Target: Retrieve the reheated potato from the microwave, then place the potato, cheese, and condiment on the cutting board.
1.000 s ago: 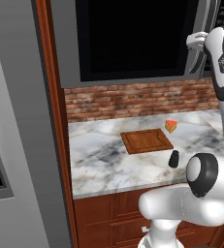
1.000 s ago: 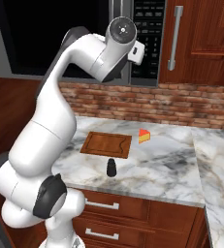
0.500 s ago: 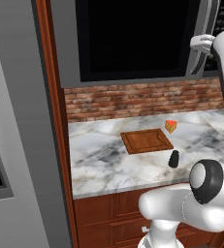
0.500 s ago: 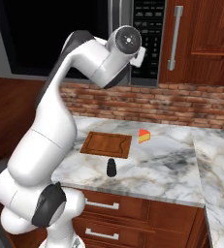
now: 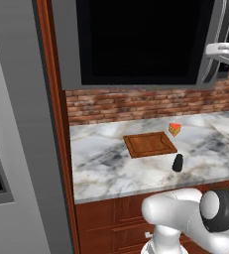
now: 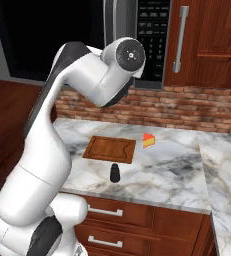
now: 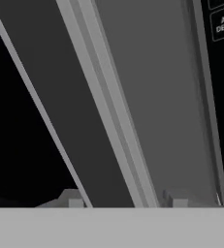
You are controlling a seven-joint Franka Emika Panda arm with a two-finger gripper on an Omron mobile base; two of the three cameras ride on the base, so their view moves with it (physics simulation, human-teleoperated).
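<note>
The microwave (image 5: 136, 39) hangs above the counter with its black window door slightly open; the potato is hidden. My gripper (image 5: 216, 49) is at the door's right edge, on the long silver handle (image 5: 214, 27). In the hand view my gripper (image 7: 125, 201) has one fingertip on each side of the handle (image 7: 108, 106), shut on it. The keypad (image 6: 154, 35) lies just right of the handle. On the counter below lies the cutting board (image 5: 149, 144) (image 6: 110, 149), with nothing on it. The cheese (image 5: 174, 129) (image 6: 148, 140) sits off its far right corner, and the condiment (image 5: 177, 162) (image 6: 115, 173) stands in front of it.
A marble counter (image 5: 101, 158) runs along a brick backsplash (image 6: 187, 107). A tall grey appliance (image 5: 17, 149) and a wooden post wall off the left. A wooden cabinet with a silver pull (image 6: 179, 40) hangs right of the microwave. Drawers (image 6: 137, 220) sit under the counter.
The jaws have closed around the microwave's handle, and the hand has pulled back and down, drawing the door ajar. The board, cheese and condiment have not moved.
</note>
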